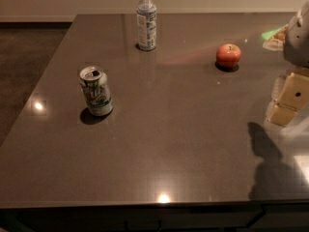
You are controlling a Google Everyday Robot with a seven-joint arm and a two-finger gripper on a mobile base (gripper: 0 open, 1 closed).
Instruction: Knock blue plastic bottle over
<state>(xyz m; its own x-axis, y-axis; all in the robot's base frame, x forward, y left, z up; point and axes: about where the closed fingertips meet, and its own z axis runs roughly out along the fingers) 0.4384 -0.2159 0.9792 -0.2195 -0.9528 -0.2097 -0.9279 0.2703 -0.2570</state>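
Note:
The blue plastic bottle (146,21) stands upright near the table's far edge, left of centre. It is clear plastic with a white cap and a blue-and-white label. My gripper (288,100) hangs at the right edge of the view, over the right side of the table, with pale yellow fingers pointing down. It is far from the bottle, to the right and nearer the front. It holds nothing that I can see.
A green-and-white soda can (96,91) stands upright at the left of the dark table (164,144). A red apple (228,55) lies at the back right. A finger of my gripper is at the far right edge. Dark floor lies to the left.

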